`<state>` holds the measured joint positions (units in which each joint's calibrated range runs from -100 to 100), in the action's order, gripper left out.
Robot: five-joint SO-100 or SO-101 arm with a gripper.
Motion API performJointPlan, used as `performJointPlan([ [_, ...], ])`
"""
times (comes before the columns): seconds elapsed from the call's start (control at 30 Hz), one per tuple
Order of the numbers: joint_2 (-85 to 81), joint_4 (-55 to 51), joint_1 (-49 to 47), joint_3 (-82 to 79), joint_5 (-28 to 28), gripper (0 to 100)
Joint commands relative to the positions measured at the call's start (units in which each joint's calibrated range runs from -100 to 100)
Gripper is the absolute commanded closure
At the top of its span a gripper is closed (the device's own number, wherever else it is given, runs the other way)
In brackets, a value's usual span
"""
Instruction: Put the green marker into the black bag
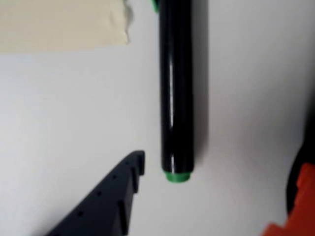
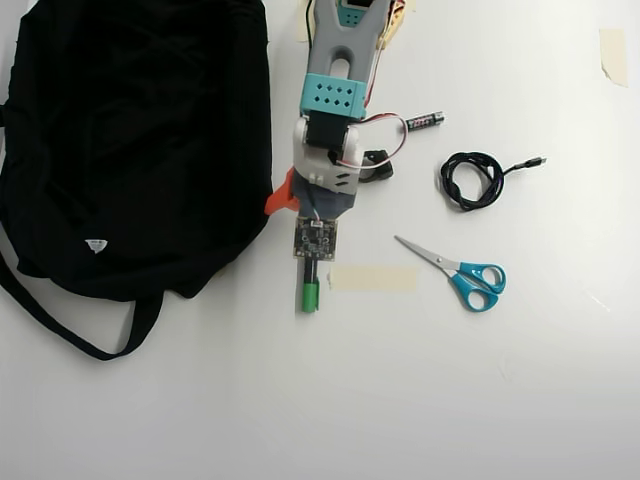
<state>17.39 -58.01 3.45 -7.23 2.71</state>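
One green marker (image 1: 176, 93), one black bag (image 2: 130, 140), one scissors (image 2: 460, 272), one cable (image 2: 475, 180)

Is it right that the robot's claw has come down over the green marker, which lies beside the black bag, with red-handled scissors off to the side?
Nearly. The scissors have blue handles, as the overhead view shows. The gripper is over the green marker, beside the black bag.

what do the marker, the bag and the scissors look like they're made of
The green marker: likely hard plastic, since its black barrel is glossy with a bright streak of reflected light.
The black bag: soft matte fabric, it seems; it lies slumped with limp straps and shows no shine.
The scissors: blades look like bare metal, pale grey and thin; the teal handles look like smooth moulded plastic, though too small to be sure.
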Motion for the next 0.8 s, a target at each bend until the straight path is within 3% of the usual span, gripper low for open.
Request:
performJointPlan([
  [0.0, -0.5, -0.4, 0.3, 2.0, 0.2, 61],
  [0.27, -0.3, -5.8, 0.2, 6.2, 1.3, 59],
  [0.77, 4.5, -7.2, 0.1, 11.8, 1.2, 39],
])
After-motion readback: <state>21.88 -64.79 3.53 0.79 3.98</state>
